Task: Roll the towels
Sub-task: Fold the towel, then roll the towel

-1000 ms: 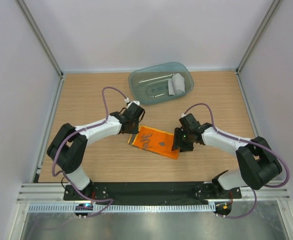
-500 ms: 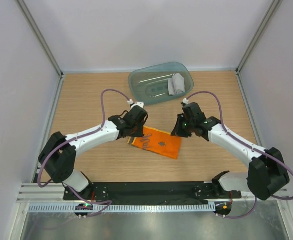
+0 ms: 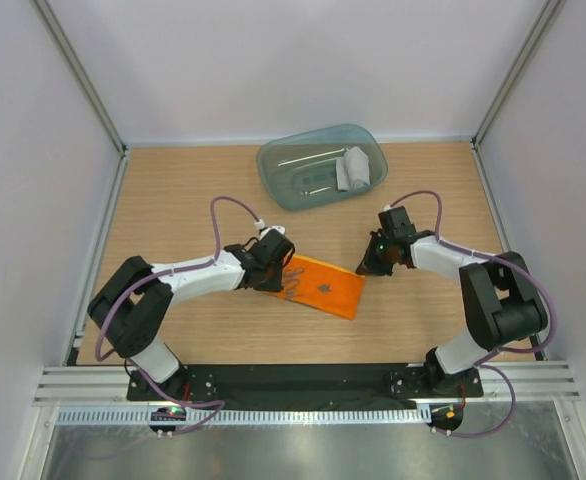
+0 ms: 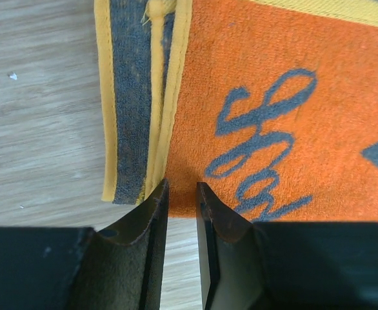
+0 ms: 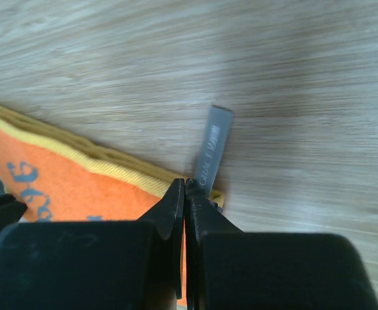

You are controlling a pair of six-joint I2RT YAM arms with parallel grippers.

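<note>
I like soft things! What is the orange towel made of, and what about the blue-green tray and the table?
The orange towel looks like soft fuzzy terry cloth, its nap and stitched yellow edging showing. The tray seems to be see-through teal plastic, smooth and shiny. The table looks like wood or a wood-print top, with grain lines.

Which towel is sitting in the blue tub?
The grey towel sits in the tub. The orange towel lies flat on the table between the arms.

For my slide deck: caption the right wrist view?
Right gripper shut on the corner of the orange towel on the wooden table.
</note>
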